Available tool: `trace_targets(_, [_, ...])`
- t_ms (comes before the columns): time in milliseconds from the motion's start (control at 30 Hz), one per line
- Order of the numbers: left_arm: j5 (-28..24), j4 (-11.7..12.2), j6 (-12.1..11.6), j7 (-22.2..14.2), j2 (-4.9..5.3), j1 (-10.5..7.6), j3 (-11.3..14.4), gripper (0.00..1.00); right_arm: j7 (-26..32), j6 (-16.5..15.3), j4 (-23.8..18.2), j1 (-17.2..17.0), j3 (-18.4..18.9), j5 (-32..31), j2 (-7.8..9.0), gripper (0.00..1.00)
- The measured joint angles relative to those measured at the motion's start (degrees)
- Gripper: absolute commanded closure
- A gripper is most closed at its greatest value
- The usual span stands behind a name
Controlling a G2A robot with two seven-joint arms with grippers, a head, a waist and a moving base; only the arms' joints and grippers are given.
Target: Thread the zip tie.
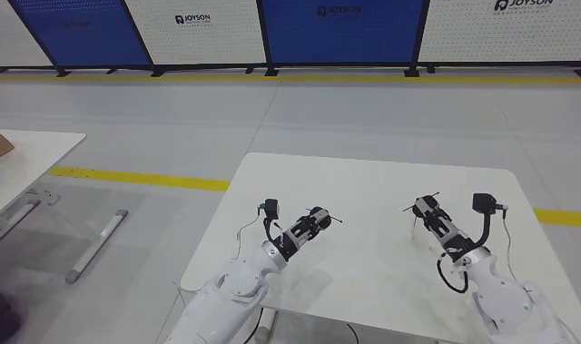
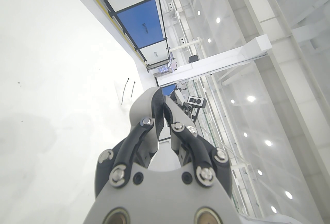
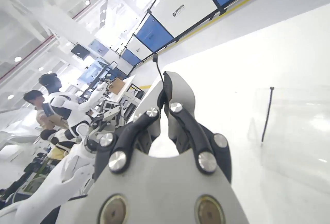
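Note:
My right gripper (image 3: pixel 165 86) is shut on a black zip tie (image 3: pixel 157 68). The tie's square head sticks up past the fingertips. In the top view this gripper (image 1: pixel 423 207) hovers over the right half of the white table (image 1: pixel 363 181), and the tie (image 1: pixel 434 197) pokes out on both sides of it. My left gripper (image 2: pixel 161 104) is shut, its pads pressed together, over the table's left half (image 1: pixel 318 219). A thin dark strip (image 1: pixel 334 221) shows at its tip; I cannot tell whether it is held. Two more black zip ties (image 2: pixel 125 91) (image 2: pixel 133 89) lie on the table beyond it, and one (image 3: pixel 266 114) shows beside my right gripper.
The table's near and left edges are close to my left arm. A second white table (image 1: pixel 32 158) stands off to the left. Blue and white partition panels (image 1: pixel 345 22) line the back behind a yellow floor line.

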Motion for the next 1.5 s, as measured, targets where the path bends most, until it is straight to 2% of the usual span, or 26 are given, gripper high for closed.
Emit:
trace_targets(333, [0.0,0.0,0.0,0.0,0.0,0.0,0.0,1.0,-0.5,-0.2,-0.2,-0.1,0.0,-0.4,-0.03,1.0])
trace_targets(533, [0.1,-0.1,0.1,0.2,-0.02,0.0,0.1,1.0,-4.3,-2.5,0.3,-0.3,-3.1,-1.2,-0.87,1.0])
trace_targets(767, [4.4,-0.1,-0.7,5.2,-0.72,-0.34,3.1,1.0,-8.0,-4.0,1.5,0.6,-6.2,-1.8,-1.88,1.0])
trace_targets(967, [8.1,1.9,-0.4,10.3,-1.95,-2.73,7.4,1.0,-9.3,-3.8,1.7,0.6,-6.7,-2.5,-2.19,1.0])
trace_targets(1500, [8.1,1.9,-0.4,10.5,-1.97,-2.79,7.5,1.0,-9.3,-3.8,1.7,0.6,-6.7,-2.5,-2.18,1.0])
